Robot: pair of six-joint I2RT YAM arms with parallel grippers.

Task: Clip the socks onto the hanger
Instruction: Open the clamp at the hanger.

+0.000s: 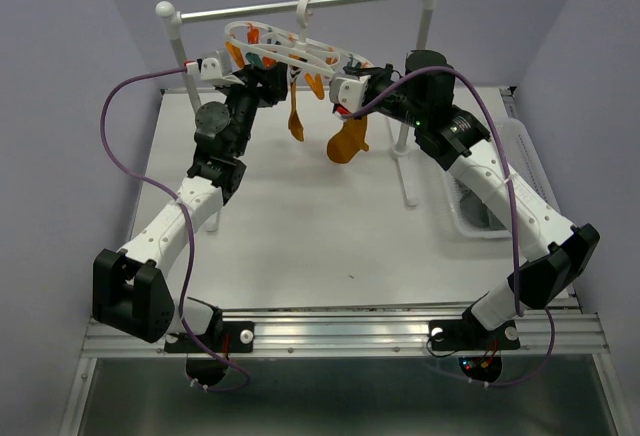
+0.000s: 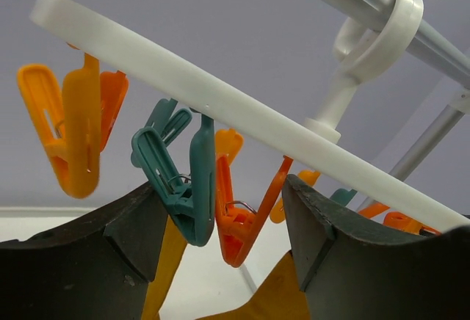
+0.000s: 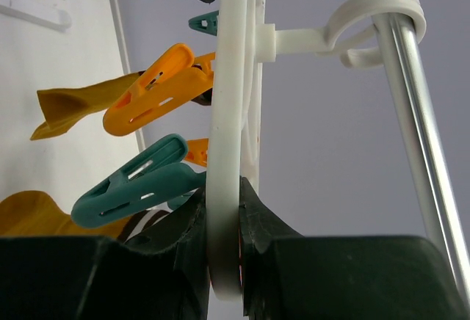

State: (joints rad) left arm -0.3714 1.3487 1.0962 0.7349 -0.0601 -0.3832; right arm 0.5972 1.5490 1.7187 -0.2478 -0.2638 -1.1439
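Note:
The white hanger hangs by its hook on the rail. Two mustard-orange socks dangle from its clips. My left gripper is up at the hanger's left side and is open. In the left wrist view a teal clip and an orange clip hang between its fingers, under the white rim. My right gripper is shut on the hanger's rim and shows in the right wrist view. The dark grey socks do not show clearly.
The metal rail rests on white posts at the back of the table. A clear plastic basket stands at the right with something dark in it. A purple cable loops off the left arm.

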